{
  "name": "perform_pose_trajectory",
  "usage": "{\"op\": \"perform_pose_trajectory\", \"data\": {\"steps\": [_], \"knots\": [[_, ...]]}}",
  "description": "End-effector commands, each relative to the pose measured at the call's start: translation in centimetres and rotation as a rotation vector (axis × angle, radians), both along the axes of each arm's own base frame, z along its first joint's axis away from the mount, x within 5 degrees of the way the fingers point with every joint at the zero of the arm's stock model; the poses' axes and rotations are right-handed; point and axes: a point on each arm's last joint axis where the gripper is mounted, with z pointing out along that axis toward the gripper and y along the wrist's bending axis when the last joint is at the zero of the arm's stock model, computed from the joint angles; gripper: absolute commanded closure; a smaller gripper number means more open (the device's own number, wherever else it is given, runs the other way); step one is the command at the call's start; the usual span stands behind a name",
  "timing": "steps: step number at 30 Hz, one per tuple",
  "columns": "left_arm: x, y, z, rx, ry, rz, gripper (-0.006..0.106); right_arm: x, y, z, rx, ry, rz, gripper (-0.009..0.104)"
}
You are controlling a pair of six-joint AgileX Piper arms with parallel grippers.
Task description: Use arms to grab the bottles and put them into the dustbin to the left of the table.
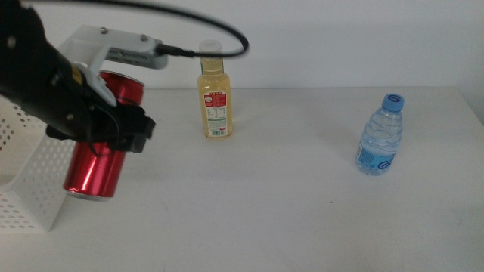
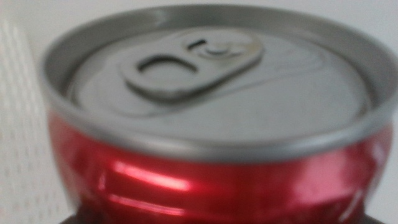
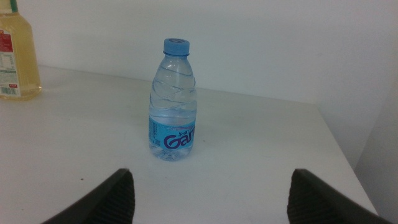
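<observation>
My left gripper (image 1: 113, 127) is shut on the slim red soda can (image 1: 94, 172) and holds it tilted in the air at the left end of the table (image 1: 287, 204), right beside the white perforated dustbin (image 1: 34, 181). The can's silver top and pull tab (image 2: 205, 74) fill the left wrist view. The yellow-juice bottle (image 1: 215, 98) stands upright at the back middle. The blue-capped water bottle (image 1: 380, 137) stands upright at the right. My right gripper (image 3: 211, 199) is open and raised, a short way from the water bottle (image 3: 172, 102); it is out of the middle view.
A black cable arcs over the juice bottle from the left arm's white housing (image 1: 113, 47). The table's right edge runs just past the water bottle (image 3: 348, 168). The juice bottle (image 3: 15, 59) also shows in the right wrist view.
</observation>
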Motion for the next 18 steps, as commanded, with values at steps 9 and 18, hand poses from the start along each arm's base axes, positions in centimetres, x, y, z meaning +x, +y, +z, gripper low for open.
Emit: {"op": "perform_pose_trajectory", "data": {"steps": [9, 18], "knots": [[4.6, 5.4, 3.5, -0.076, 0.06, 0.133, 0.105, -0.2, -0.1, 1.2, -0.001, -0.118, -0.011, 0.031], [5.9, 10.7, 5.3, -0.076, 0.083, 0.215, 0.105, -0.2, -0.1, 1.2, -0.001, -0.118, -0.011, 0.031]]}}
